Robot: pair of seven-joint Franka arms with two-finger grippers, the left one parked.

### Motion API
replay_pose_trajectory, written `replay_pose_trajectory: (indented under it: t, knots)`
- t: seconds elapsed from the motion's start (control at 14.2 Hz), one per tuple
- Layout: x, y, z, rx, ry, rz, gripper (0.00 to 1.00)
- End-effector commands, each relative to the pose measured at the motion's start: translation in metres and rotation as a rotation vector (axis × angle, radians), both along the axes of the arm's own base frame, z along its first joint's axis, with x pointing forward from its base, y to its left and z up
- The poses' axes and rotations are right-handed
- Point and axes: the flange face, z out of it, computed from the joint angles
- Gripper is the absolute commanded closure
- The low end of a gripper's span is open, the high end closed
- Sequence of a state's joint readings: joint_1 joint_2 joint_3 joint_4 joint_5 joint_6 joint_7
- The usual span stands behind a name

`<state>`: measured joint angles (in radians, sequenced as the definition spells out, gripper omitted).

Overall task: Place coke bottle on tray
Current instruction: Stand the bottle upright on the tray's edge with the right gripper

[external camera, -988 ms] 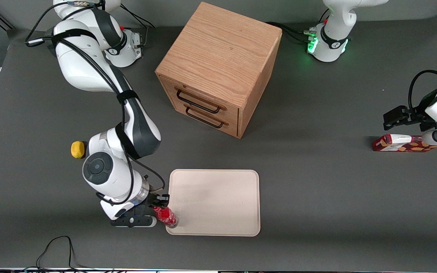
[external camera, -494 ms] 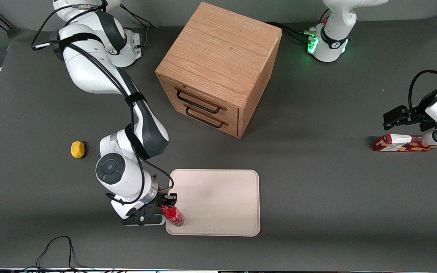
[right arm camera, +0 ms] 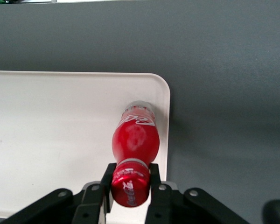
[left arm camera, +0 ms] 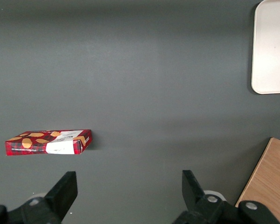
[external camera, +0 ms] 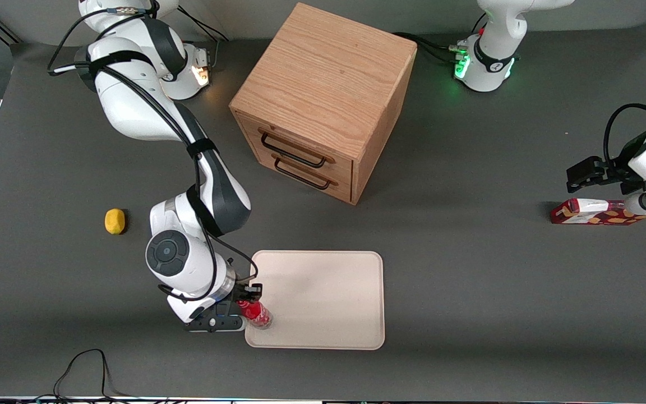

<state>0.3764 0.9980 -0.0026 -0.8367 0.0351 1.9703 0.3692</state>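
On the dark grey table (external camera: 469, 292), the small, light and likely slippery coke bottle (right arm camera: 135, 140) is held upright by its red cap, pinched between the gripper (right arm camera: 129, 183) fingers, over the tray (external camera: 328, 297) corner.

The gripper (external camera: 248, 303) hides the top of the coke bottle (external camera: 259, 316) in the front view. The tray (left arm camera: 271, 46) runs off at three o'clock in the left wrist view.
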Motion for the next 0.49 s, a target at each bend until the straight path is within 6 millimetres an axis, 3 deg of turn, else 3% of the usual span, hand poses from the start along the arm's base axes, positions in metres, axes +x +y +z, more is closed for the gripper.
replay_pose_trajectory:
  t: [0.0, 0.42]
  knots:
    - [-0.002, 0.0032, 0.0004, -0.018, 0.013, -0.042, 0.0]
    - [-0.0008, 0.0002, 0.0052, -0.019, 0.008, -0.057, 0.0]
